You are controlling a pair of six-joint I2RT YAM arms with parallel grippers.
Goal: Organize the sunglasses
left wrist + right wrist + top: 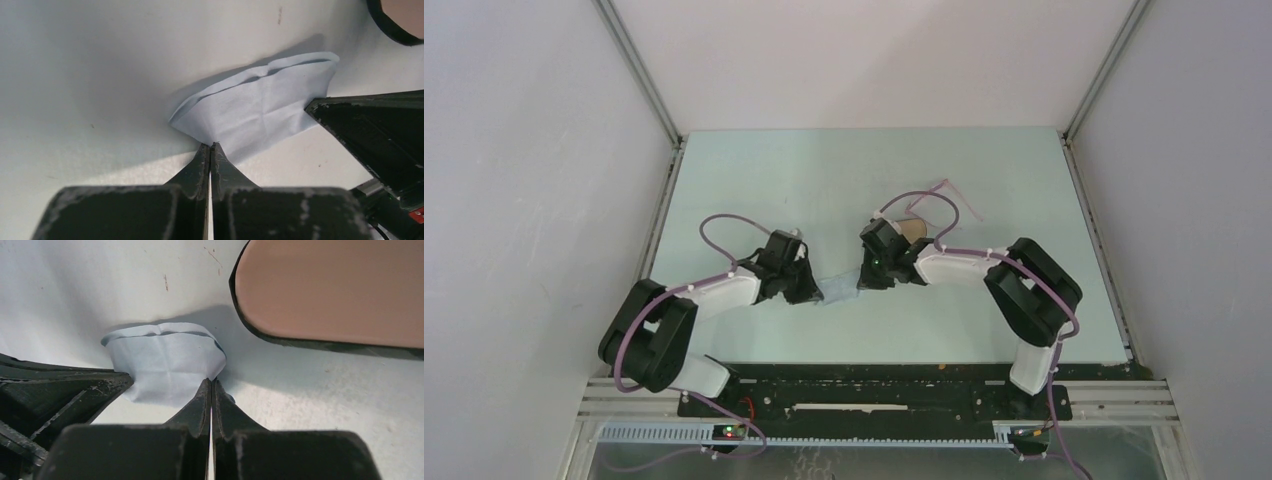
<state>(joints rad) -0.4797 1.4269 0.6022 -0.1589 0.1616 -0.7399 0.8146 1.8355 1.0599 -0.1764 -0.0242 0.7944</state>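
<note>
Pinching one end of the light blue folded cloth (255, 105), the left gripper (211, 146) is clamping shut; the right gripper (211, 382) is nipping the other end, while thin pink-purple translucent sunglasses (944, 184) are lying beyond it.

no text, label, brand, number or sign can be read in any view.

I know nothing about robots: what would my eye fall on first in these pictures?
Two robot arms meet mid-table, the left gripper and the right gripper each pinched shut on opposite ends of a folded light blue cloth. Just behind the right gripper lies an open black oblong case with tan lining, and beyond it thin pink-framed sunglasses rest on the pale green table.
</note>
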